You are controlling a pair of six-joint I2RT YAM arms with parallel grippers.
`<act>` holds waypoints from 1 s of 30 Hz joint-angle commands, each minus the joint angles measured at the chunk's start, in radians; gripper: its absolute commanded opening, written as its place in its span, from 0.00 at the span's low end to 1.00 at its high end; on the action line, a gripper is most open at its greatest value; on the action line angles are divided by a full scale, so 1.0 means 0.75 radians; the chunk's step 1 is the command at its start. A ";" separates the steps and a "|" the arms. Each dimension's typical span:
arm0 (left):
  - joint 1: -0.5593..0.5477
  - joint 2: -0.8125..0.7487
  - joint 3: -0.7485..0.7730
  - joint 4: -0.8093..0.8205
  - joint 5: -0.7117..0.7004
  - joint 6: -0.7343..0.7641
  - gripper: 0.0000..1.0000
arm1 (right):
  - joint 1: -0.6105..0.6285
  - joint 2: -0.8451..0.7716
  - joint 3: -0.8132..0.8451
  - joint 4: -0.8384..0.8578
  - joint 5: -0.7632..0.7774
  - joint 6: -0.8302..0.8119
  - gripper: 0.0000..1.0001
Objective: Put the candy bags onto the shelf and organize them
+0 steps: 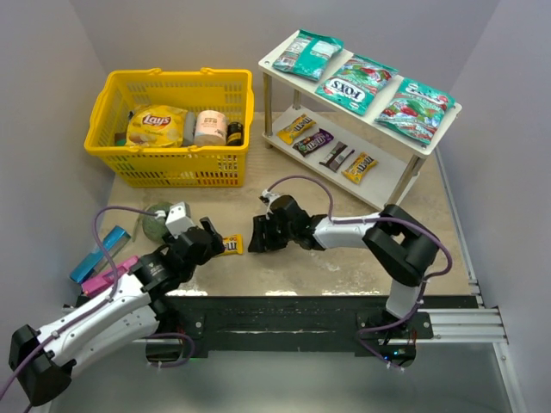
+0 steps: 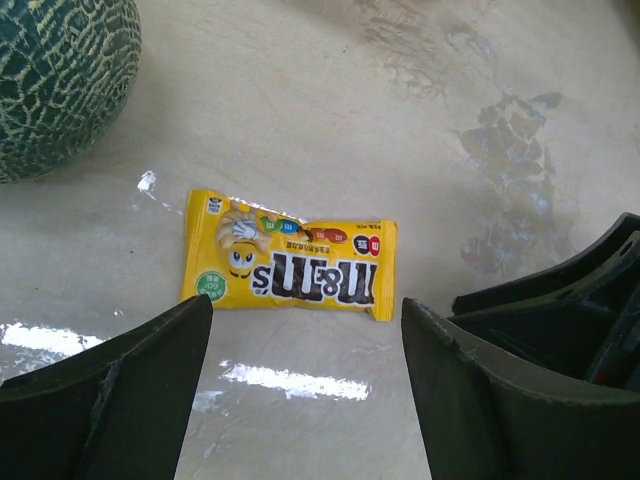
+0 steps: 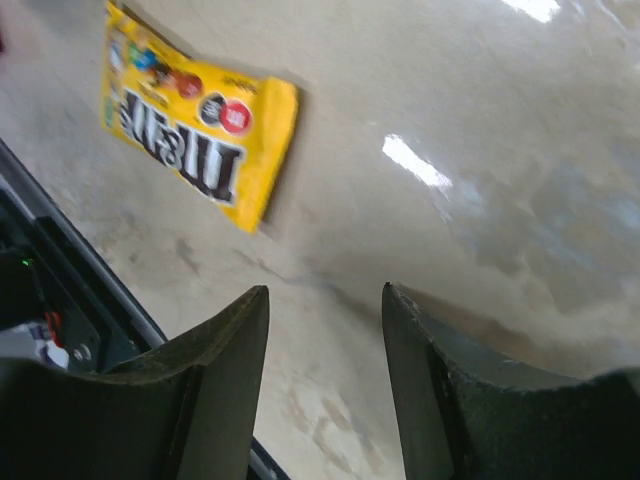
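Observation:
A yellow M&M's packet (image 1: 231,245) lies flat on the table between my two grippers; it also shows in the left wrist view (image 2: 290,262) and the right wrist view (image 3: 195,115). My left gripper (image 1: 213,241) (image 2: 305,305) is open and empty, just short of the packet. My right gripper (image 1: 256,237) (image 3: 325,290) is open and empty, to the packet's right. The white shelf (image 1: 392,179) stands at the back right. Three teal bags (image 1: 355,83) lie on its top board. Several small packets (image 1: 312,140) lie on its lower board.
A yellow basket (image 1: 112,151) at the back left holds a Lay's bag (image 1: 157,125) and a jar (image 1: 209,126). A green netted melon (image 1: 157,219) (image 2: 55,80) sits left of my left gripper. A flat blue packet (image 1: 99,254) and a pink item (image 1: 112,275) lie at the left edge.

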 commanded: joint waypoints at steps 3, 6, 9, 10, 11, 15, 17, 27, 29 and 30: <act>0.110 0.086 -0.058 0.219 0.168 0.112 0.82 | 0.041 0.169 0.155 0.158 -0.109 0.154 0.47; 0.133 0.131 -0.058 0.250 0.192 0.135 0.82 | 0.049 0.235 0.175 0.190 -0.123 0.191 0.41; 0.167 0.158 -0.060 0.267 0.213 0.153 0.82 | 0.049 0.247 0.179 0.188 -0.115 0.190 0.34; 0.178 0.162 -0.066 0.275 0.221 0.167 0.82 | 0.049 0.247 0.179 0.180 -0.111 0.185 0.29; 0.200 0.162 -0.068 0.287 0.233 0.172 0.82 | 0.049 0.247 0.179 0.176 -0.109 0.183 0.25; 0.247 0.172 -0.093 0.350 0.298 0.198 0.82 | 0.045 0.239 0.173 0.156 -0.097 0.175 0.00; 0.259 0.172 -0.099 0.363 0.313 0.210 0.82 | 0.037 0.225 0.157 0.148 -0.090 0.171 0.00; 0.266 0.172 -0.181 0.477 0.419 0.231 0.78 | -0.055 -0.059 -0.113 -0.049 0.022 0.000 0.00; 0.266 0.170 -0.214 0.520 0.438 0.237 0.77 | -0.055 -0.135 -0.139 -0.104 0.073 -0.019 0.00; 0.266 0.168 -0.222 0.534 0.460 0.235 0.77 | -0.055 -0.156 -0.158 -0.118 0.094 -0.027 0.00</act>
